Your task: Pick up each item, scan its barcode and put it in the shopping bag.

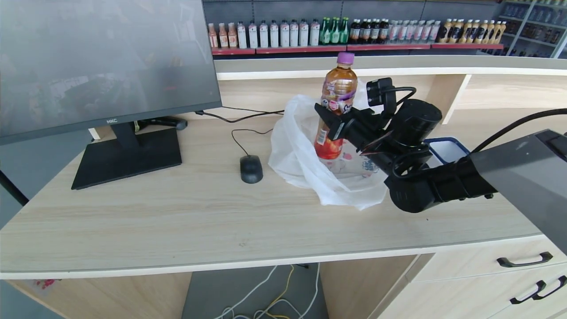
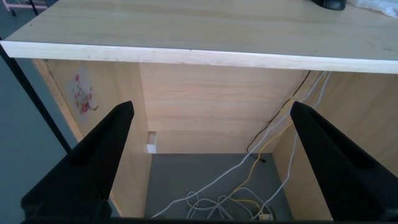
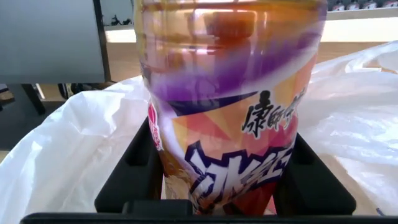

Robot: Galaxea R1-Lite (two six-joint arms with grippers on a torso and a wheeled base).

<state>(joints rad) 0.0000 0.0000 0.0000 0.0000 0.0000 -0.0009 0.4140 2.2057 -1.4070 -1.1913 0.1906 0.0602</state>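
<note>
The right gripper [image 1: 335,122] holds the tea bottle [image 1: 339,99] upright, its jaws clamped on the labelled body about halfway down. The bottle hangs at the mouth of the white shopping bag [image 1: 297,155], which lies slumped on the worktop [image 1: 177,212] to the right of the mouse [image 1: 251,169]. Its lower end looks to be inside the opening, though I cannot tell whether it touches the bag's floor.

The bottle appears full, so it is probably fairly heavy for its size. Its plastic wall is firm but gives under a squeeze, and the glossy label is likely slippery. A hold across the waist, square to the body, seems safest; a grip near the purple cap would let it swing. The bag is thin, soft film that will fold and catch on anything pushed against it.

The head view gives the layout: bottle, bag, and a blue-rimmed container [image 1: 447,148] just behind the arm. The right wrist view shows the black jaws pressed on both sides of the label, with bag film billowing on either side. The left wrist view shows the left gripper [image 2: 211,109] with jaws wide and nothing between them, low in front of the worktop's near edge, with loose cables [image 2: 230,193] beneath.
</note>
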